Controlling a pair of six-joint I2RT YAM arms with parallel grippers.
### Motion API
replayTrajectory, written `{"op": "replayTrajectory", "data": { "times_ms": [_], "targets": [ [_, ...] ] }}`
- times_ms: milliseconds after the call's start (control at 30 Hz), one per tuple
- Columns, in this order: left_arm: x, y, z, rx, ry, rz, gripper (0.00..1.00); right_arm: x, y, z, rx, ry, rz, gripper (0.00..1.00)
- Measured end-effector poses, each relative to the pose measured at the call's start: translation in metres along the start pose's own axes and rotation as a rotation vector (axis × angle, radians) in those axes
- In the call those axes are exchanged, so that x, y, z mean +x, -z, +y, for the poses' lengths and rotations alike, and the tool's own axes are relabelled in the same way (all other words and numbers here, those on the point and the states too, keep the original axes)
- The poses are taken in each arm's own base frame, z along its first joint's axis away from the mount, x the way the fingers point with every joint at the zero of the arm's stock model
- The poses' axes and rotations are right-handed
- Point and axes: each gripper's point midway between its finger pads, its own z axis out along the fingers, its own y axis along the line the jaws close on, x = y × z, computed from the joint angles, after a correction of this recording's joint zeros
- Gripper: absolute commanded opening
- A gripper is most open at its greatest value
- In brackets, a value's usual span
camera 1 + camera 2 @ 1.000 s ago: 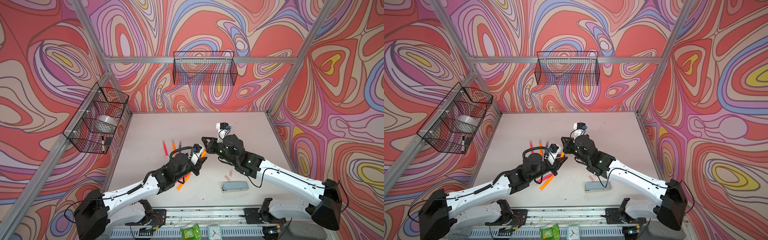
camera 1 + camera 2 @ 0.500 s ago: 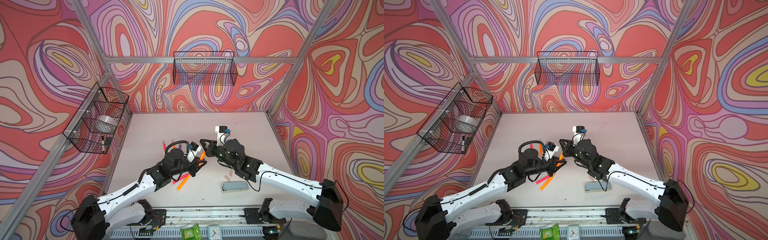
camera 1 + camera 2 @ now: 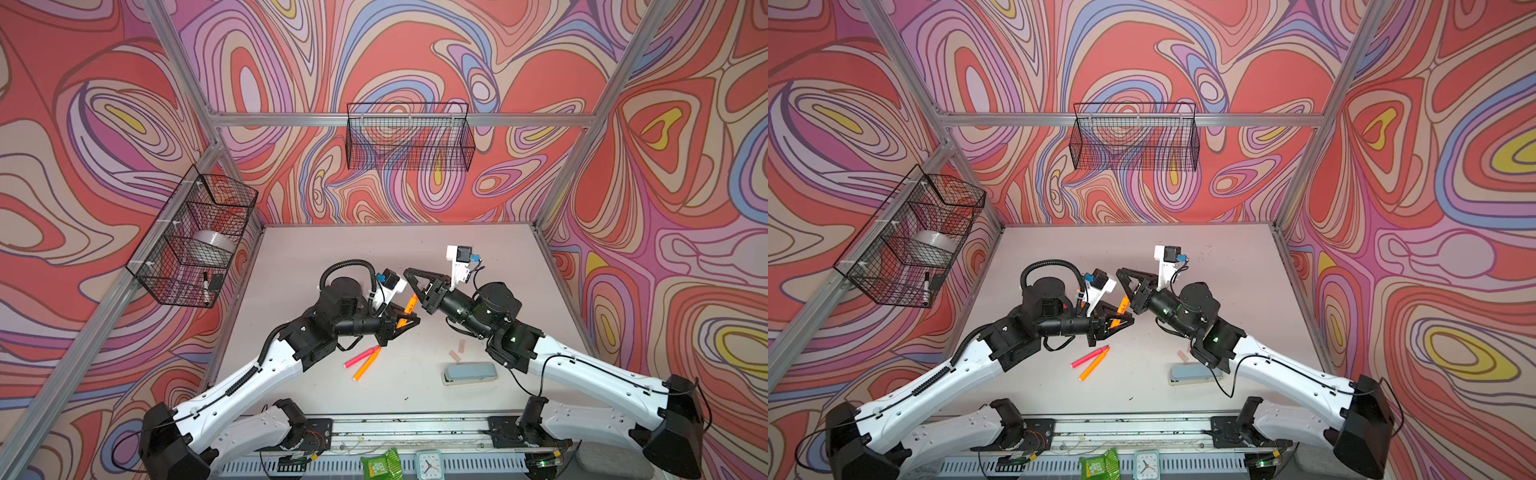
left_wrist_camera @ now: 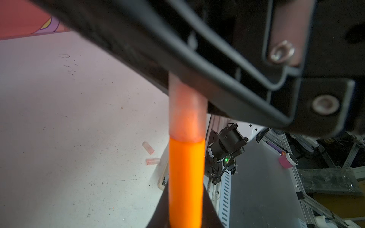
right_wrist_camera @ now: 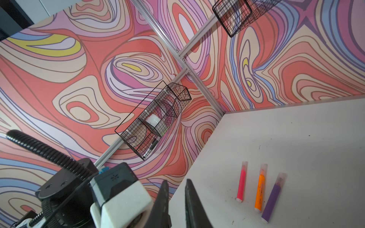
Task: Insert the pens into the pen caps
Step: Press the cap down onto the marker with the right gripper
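Left wrist view: orange pen [image 4: 185, 177], lower end cut off by the frame edge; cap [image 4: 187, 110], far end hidden behind the blurred right tool [image 3: 408, 272]; grip on it indeterminable.

Smooth matt plastic on the slim orange pen [image 4: 185, 177], tipped with a frosted, translucent pale-pink plastic cap [image 4: 187, 110]. Matt, scuffed, dark-speckled on the pale grey tabletop [image 4: 59, 118]. Black-coated metal wire in the rectangular wall basket [image 3: 409, 137]. Brushed aluminium along the silver frame bar [image 3: 291, 119]. Smooth white plastic shell on the left arm [image 3: 270, 361]; ribbed black plastic cable sleeve [image 5: 45, 150].
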Motion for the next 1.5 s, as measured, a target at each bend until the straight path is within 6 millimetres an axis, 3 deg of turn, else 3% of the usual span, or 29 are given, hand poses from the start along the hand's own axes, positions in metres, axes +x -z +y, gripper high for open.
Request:
{"op": "replayTrajectory", "data": {
  "times_ms": [367,667,867,1133,1500],
  "targets": [
    [0.015,0.008,0.055,-0.308,-0.137,0.053,0.0,0.029,-0.024,-0.041,0.22,-0.16,0.011,0.0],
    [0.022,0.013,0.072,-0.445,-0.276,0.065,0.0,0.043,-0.025,-0.051,0.338,-0.208,0.015,0.0],
    [0.029,0.016,0.065,-0.314,-0.141,0.079,0.0,0.048,-0.025,-0.045,0.299,-0.185,-0.013,0.0],
    [0.027,0.023,0.029,-0.072,-0.002,0.097,0.0,0.046,-0.011,-0.019,0.189,-0.159,-0.068,0.0],
    [0.022,0.038,0.017,-0.058,-0.058,0.029,0.0,0.045,-0.007,-0.002,0.189,-0.161,-0.054,0.05]
  ]
}}
